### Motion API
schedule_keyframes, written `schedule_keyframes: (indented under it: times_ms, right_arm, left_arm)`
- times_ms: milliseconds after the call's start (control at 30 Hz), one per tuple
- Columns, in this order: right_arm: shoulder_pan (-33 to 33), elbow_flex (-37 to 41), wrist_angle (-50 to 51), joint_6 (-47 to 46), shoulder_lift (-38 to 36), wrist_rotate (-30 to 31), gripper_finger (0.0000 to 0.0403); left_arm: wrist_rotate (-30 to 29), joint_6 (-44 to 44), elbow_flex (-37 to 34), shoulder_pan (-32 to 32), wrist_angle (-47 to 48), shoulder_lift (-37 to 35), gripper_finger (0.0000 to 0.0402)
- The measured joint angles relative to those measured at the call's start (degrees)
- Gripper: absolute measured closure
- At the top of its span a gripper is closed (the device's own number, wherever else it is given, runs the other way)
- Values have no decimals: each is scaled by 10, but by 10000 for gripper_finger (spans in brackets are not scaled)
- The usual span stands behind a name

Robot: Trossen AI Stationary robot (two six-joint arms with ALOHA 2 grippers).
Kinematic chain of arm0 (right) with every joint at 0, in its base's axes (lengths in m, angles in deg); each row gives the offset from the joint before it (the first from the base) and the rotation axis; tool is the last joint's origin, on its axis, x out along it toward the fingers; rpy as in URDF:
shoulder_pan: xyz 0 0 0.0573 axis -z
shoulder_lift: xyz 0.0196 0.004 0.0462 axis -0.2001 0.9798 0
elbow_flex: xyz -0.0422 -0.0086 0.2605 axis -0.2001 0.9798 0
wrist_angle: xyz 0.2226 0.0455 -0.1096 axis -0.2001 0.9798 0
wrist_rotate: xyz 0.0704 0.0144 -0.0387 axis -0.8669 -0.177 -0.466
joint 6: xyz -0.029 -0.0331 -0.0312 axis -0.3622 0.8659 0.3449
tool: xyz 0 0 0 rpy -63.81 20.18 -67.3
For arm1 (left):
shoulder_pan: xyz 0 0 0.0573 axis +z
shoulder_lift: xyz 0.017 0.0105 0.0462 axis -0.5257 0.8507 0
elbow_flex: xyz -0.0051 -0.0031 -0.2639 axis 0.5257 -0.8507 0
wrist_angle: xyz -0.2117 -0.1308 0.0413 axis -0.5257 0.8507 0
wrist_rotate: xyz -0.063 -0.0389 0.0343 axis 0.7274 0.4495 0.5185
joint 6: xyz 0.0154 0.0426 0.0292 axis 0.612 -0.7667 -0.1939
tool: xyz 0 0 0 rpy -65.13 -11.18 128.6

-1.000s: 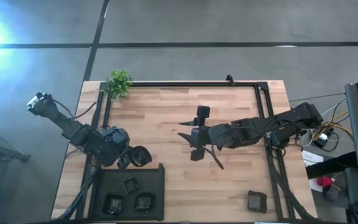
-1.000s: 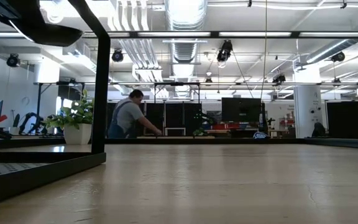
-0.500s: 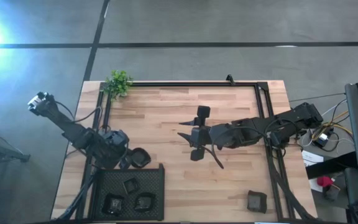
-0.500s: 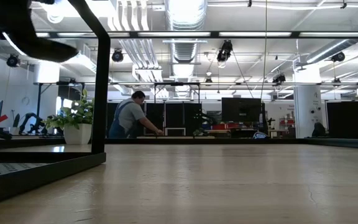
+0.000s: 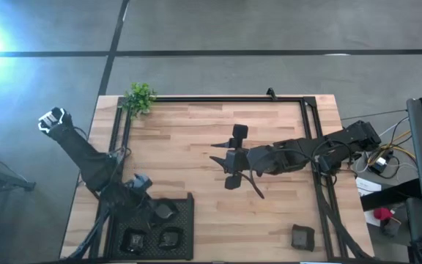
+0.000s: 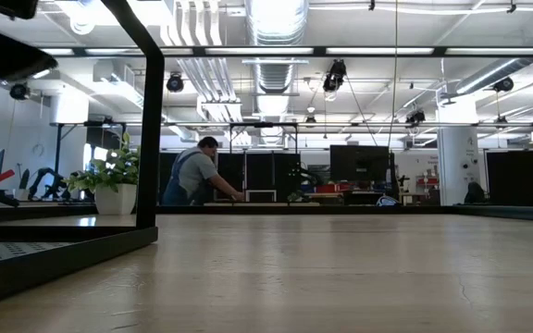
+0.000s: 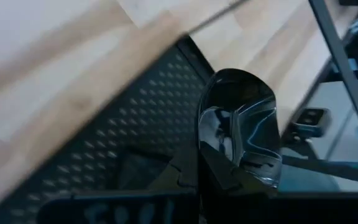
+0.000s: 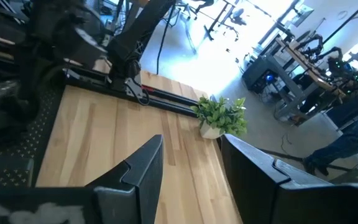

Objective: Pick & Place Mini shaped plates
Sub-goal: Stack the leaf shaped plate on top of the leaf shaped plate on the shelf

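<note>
The left wrist view shows the left gripper (image 7: 229,168) clenched on a glossy plate (image 7: 238,121) above the mesh tray (image 7: 135,134); from above, that plate shows beside the arm, and two more plates (image 5: 169,238) lie in the tray. The right gripper (image 5: 229,170) hangs mid-table, fingers spread and empty. Another plate (image 5: 303,237) sits well apart at the right. The plant (image 5: 140,97) stands at the far corner. A person (image 6: 195,173) works beyond.

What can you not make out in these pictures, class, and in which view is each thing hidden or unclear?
- High view: the left gripper, holding a plate, covers part of the mesh tray; dishes beneath cannot be counted.
- High view: the dark piece near the table's edge is too small to identify.
- Low view: both grippers are outside the picture.
</note>
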Motion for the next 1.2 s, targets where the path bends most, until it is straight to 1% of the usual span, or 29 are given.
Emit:
schedule_keyframes:
  times_ms: [167,300,433,567,700,900,1033,1200]
  right_arm:
    - [0,0,3,27,-3,0,241]
    - [0,0,3,26,-7,0,241]
    - [0,0,3,26,-9,0,241]
    - [0,0,2,25,-9,0,241]
    - [0,0,-1,16,-10,0,241]
    - [0,0,-7,5,-10,0,241]
    - [0,0,-13,5,-11,0,241]
    - [0,0,-17,5,-12,0,241]
  left_arm:
    - [-13,95,-3,-51,-35,34,401]
    - [-49,194,-3,-90,-47,69,401]
    - [-78,263,-3,-114,-82,108,401]
    - [-93,274,-3,-118,-163,150,401]
    - [-85,271,-2,-121,-230,188,401]
    - [-41,298,-2,-129,-241,224,401]
    - [-39,297,-2,-129,-241,226,401]
    - [-45,273,-3,-128,-235,215,401]
